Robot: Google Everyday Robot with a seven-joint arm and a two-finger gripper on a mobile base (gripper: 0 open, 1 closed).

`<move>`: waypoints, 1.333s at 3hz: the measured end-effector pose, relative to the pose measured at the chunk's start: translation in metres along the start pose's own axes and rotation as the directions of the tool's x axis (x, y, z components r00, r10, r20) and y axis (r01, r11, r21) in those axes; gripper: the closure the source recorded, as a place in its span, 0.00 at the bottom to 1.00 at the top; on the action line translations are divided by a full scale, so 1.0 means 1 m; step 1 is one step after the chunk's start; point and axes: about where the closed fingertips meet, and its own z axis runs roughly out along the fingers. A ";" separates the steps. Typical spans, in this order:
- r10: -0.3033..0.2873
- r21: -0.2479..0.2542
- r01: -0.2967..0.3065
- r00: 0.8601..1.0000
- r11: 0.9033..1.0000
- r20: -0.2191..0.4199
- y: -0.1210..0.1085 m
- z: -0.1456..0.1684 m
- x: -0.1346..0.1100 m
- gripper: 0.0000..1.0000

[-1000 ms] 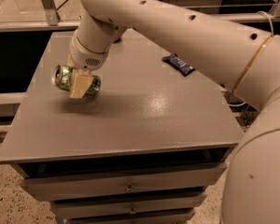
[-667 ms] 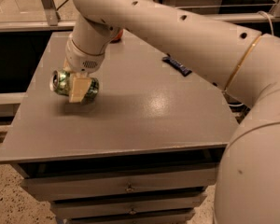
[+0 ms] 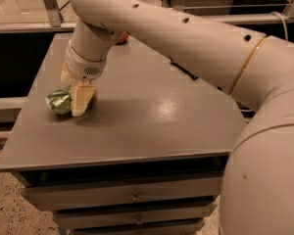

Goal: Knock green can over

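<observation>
Gripper (image 3: 77, 98) sits low over the left part of the grey table (image 3: 152, 126), against the green can (image 3: 58, 102); it is fully open. The can appears to lie on its side near the table's left edge. Expect a light, thin-walled, slick body that rolls easily; make contact on the sidewall.

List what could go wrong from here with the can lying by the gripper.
1. The green can seems to lie on its side near the left edge of the table; a nudge to the left could roll it off.
2. The gripper sits right against the can, so pulling away might drag the can along.
</observation>
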 end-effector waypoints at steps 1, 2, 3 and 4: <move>0.000 -0.004 0.000 1.000 1.000 0.020 0.003 0.001 -0.001 0.00; 0.022 0.007 -0.023 0.998 1.000 0.063 0.007 -0.003 0.002 0.00; 0.088 0.041 -0.095 0.986 0.995 0.143 0.015 -0.012 0.011 0.00; 0.191 0.129 -0.231 0.946 0.964 0.263 0.030 -0.042 0.033 0.00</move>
